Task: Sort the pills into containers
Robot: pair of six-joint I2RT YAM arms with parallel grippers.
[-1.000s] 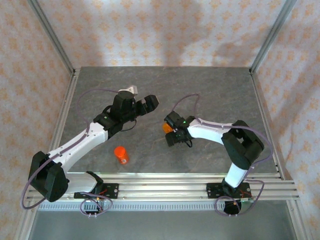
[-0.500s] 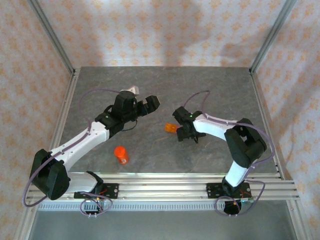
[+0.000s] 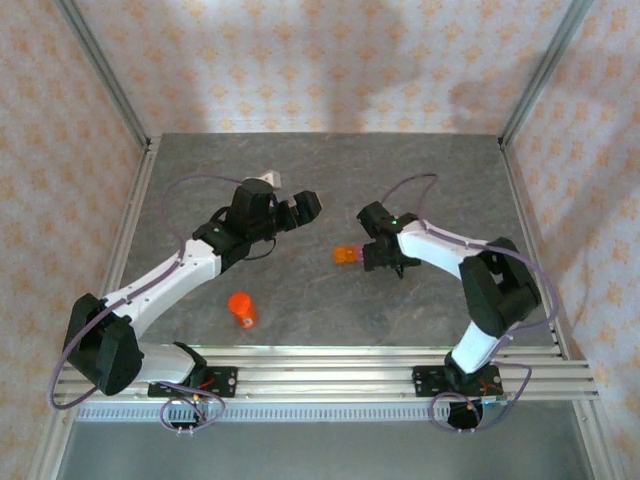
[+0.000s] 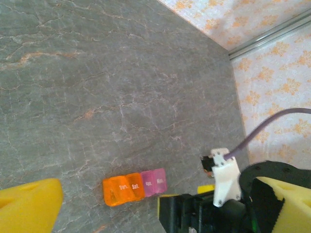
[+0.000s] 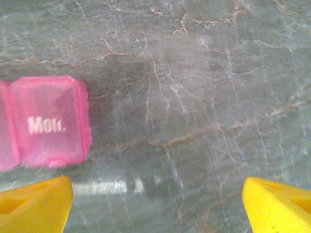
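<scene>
- Both of my hands are empty. My left gripper [image 3: 303, 205] is spread as wide as it goes. My right gripper [image 5: 155, 204] is nearly as wide, with only bare tabletop [image 5: 194, 73] between its fingers.
- A second ago my right gripper sat over the containers [image 3: 347, 255]. It has now drawn back toward the right edge, leaving the strip free near the tabletop's middle, its pink "Mon." end just beside one fingertip.
- My left arm has barely shifted and hovers beyond the strip.
- I judge the strip is placed. The orange bottle [image 3: 241, 309], by the near edge, seems next.
</scene>
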